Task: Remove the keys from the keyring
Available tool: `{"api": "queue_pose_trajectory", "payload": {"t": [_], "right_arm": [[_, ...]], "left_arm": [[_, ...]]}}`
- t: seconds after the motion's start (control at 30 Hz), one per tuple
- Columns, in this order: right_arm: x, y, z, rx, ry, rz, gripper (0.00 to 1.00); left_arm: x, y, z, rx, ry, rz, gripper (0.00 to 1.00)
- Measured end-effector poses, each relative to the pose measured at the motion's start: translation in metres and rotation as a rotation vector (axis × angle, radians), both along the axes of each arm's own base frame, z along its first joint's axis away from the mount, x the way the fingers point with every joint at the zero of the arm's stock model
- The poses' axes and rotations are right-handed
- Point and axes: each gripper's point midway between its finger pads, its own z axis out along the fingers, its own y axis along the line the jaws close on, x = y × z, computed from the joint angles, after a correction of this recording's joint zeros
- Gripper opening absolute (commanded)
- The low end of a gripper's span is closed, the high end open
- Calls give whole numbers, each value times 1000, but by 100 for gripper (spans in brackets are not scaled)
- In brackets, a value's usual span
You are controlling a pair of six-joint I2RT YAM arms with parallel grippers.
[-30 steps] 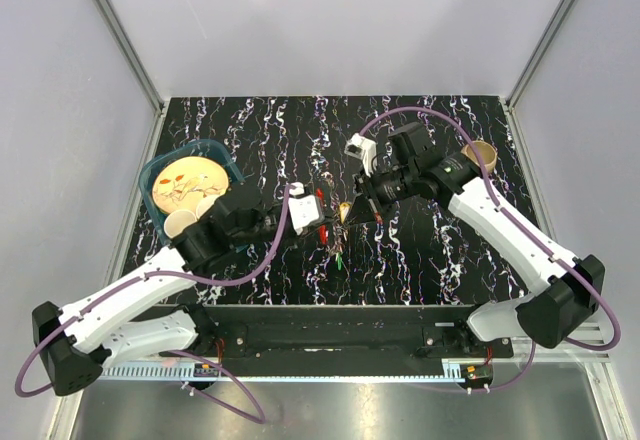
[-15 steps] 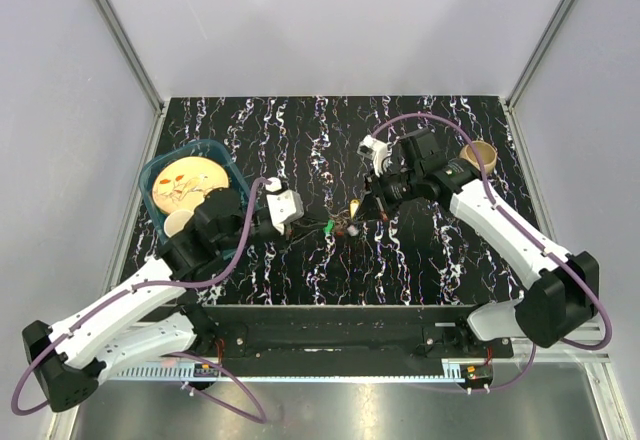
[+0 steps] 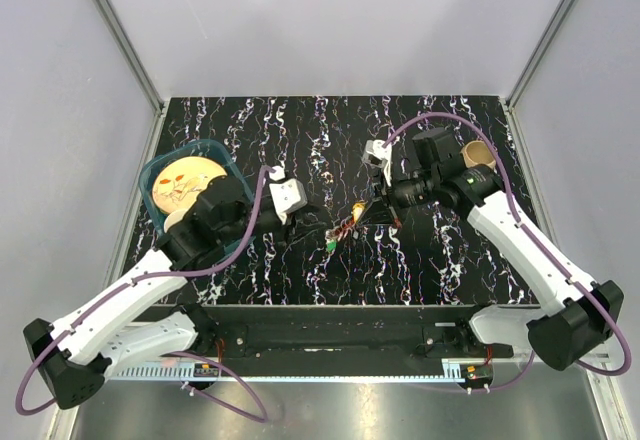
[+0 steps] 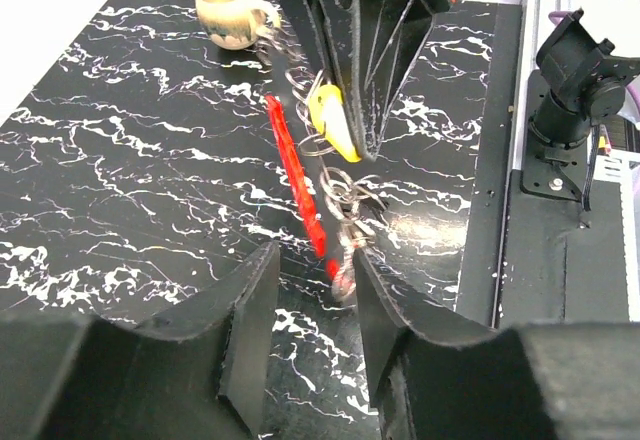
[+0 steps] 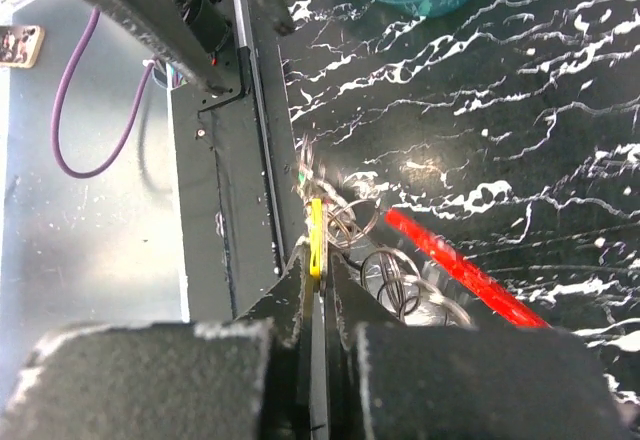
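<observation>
The keyring (image 4: 342, 192), a chain of grey metal loops with a long red piece (image 4: 293, 165), hangs above the black marbled table. My right gripper (image 3: 372, 212) is shut on a yellow-gold key (image 4: 334, 125) at the top of the chain. In the right wrist view that key (image 5: 316, 232) stands edge-on between the pinched fingers, with the loops (image 5: 392, 272) and red piece (image 5: 465, 272) beside it. A green key (image 3: 330, 246) dangles at the chain's lower end. My left gripper (image 4: 312, 260) is open just below the chain's blurred lower end, with nothing between its fingers.
A teal bowl (image 3: 190, 182) with food-like pieces sits at the left, partly under my left arm. A tan mug (image 3: 480, 152) stands at the back right, behind the right arm. The black base rail (image 3: 330, 330) runs along the near edge.
My left gripper was shut on the bunch and has opened and let go. The chain now hangs from the right gripper alone, which has shifted slightly right.
</observation>
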Motion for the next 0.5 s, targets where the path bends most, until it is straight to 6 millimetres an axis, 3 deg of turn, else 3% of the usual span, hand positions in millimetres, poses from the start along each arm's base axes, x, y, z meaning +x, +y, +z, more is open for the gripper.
{"api": "queue_pose_trajectory", "payload": {"t": [0.23, 0.5], "right_arm": [[-2, 0, 11, 2, -100, 109, 0], [-10, 7, 28, 59, -196, 218, 0]], "left_arm": [[10, 4, 15, 4, -13, 10, 46], [-7, -9, 9, 21, 21, -143, 46]]}}
